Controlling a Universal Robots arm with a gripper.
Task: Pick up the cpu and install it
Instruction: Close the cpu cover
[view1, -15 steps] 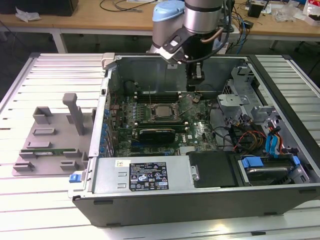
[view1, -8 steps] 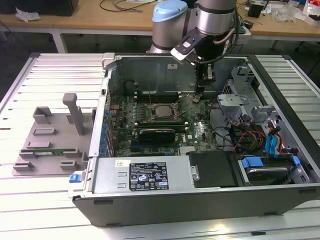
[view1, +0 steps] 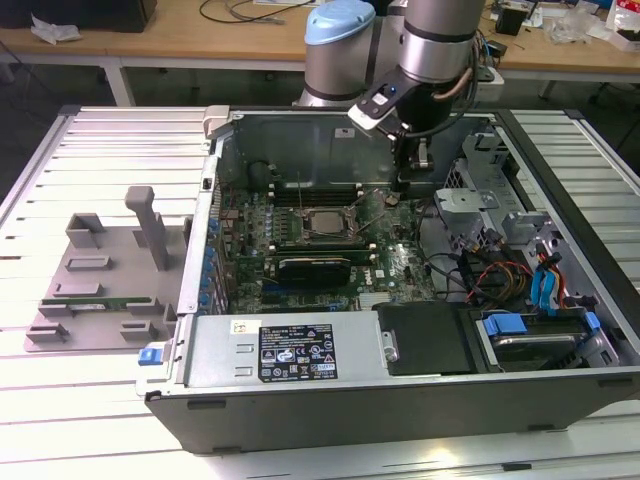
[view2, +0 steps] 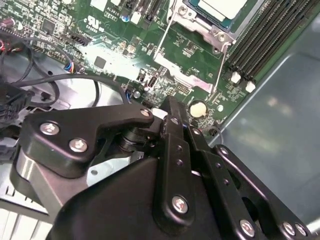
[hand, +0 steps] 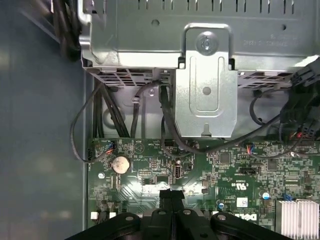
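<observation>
Jaws pressed together, empty, over the motherboard (hand: 225, 170) near the cpu (view1: 322, 223) in its socket.

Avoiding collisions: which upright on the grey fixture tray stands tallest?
The grey paddle-topped post near the right edge of the light grey plastic tray; the other uprights are shorter.

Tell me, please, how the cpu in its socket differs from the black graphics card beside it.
Shape: the cpu is a small square, while the graphics card is a long, narrow rectangle. Colour: the cpu's top is shiny silver-grey, and the graphics card is black. Both sit on the green motherboard inside the open case, and the gripper touches neither of them.
</observation>
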